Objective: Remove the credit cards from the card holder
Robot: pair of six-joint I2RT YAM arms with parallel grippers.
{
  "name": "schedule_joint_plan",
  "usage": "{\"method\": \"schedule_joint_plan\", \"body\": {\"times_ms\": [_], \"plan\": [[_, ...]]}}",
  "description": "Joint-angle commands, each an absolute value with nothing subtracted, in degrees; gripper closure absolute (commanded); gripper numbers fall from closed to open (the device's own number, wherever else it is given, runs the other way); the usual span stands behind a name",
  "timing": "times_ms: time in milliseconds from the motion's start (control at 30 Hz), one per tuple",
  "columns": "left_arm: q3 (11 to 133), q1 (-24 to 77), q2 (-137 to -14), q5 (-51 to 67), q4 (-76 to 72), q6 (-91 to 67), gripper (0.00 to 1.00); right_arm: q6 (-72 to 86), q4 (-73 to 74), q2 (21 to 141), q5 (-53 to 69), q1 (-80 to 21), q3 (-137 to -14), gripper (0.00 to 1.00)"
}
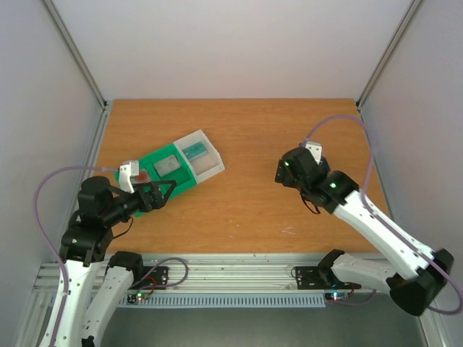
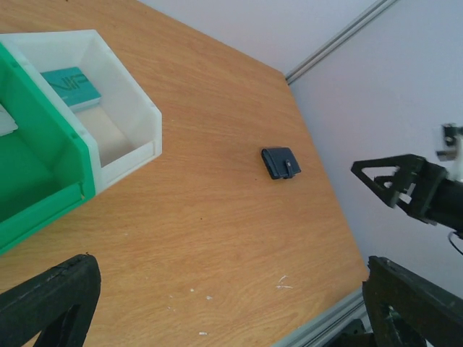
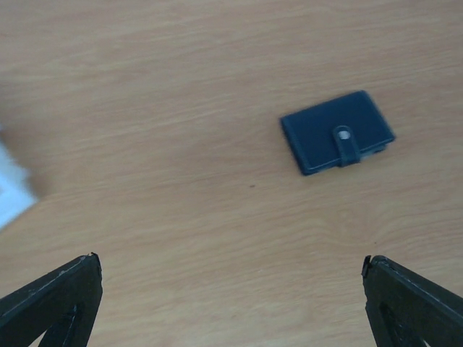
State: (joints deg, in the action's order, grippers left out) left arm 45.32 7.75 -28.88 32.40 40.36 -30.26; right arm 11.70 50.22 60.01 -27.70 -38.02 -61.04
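Note:
The card holder [image 3: 337, 141] lies flat and closed on the wooden table, its tab clasp snapped over the front edge; it also shows small in the left wrist view as the card holder [image 2: 281, 163]. In the top view the right arm hides it. My right gripper [image 3: 231, 262] hovers open above the table, near the holder, touching nothing. A teal box lies in the tray's white compartment. A pale grey card [image 1: 168, 165] lies in the green compartment. My left gripper [image 1: 160, 191] is open and empty at the tray's near end.
The green-and-white compartment tray [image 1: 189, 173] sits left of centre, angled towards the back. Grey enclosure walls and metal posts border the table [image 1: 246, 210]. A metal rail runs along the near edge by the arm bases.

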Motion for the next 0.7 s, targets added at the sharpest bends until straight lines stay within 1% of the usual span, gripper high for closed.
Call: {"method": "schedule_joint_plan", "body": {"times_ms": [0,67,167,200,300,333,400,567,667], "plan": [[44.88,7.92,-29.31,31.31,39.64,-27.77,0.01,11.79,48.98,68.30,-33.45,-32.99,-63.36,0.01],[44.22,7.93,-29.93,31.18,39.67,-27.56,0.01,12.69,46.99,71.89,-27.75,-28.72,-62.72,0.03],[43.77,7.95,-30.94,30.82,39.98,-27.44,0.01,14.09,40.82,74.63,-19.19,-22.11,-59.25,0.11],[43.77,7.98,-31.37,30.68,40.19,-27.30,0.01,14.92,39.13,75.36,-16.25,-19.73,-58.17,0.15],[43.73,7.92,-31.68,30.39,40.51,-26.84,0.01,16.92,33.55,77.32,-9.18,-13.61,-55.26,0.34],[43.55,7.97,-31.65,30.21,40.49,-26.69,0.01,17.65,31.88,78.14,-7.06,-11.72,-54.51,0.38],[43.26,7.99,-31.28,30.07,40.27,-26.63,0.01,19.23,28.67,80.02,-2.60,-7.82,-53.35,0.44],[42.95,7.98,-30.49,29.97,39.94,-26.71,0.01,22.60,21.87,85.05,4.48,-1.61,-51.15,0.51],[42.78,7.98,-30.19,30.07,39.61,-26.72,0.01,24.39,14.93,86.65,8.13,2.04,-47.90,0.52]]}}
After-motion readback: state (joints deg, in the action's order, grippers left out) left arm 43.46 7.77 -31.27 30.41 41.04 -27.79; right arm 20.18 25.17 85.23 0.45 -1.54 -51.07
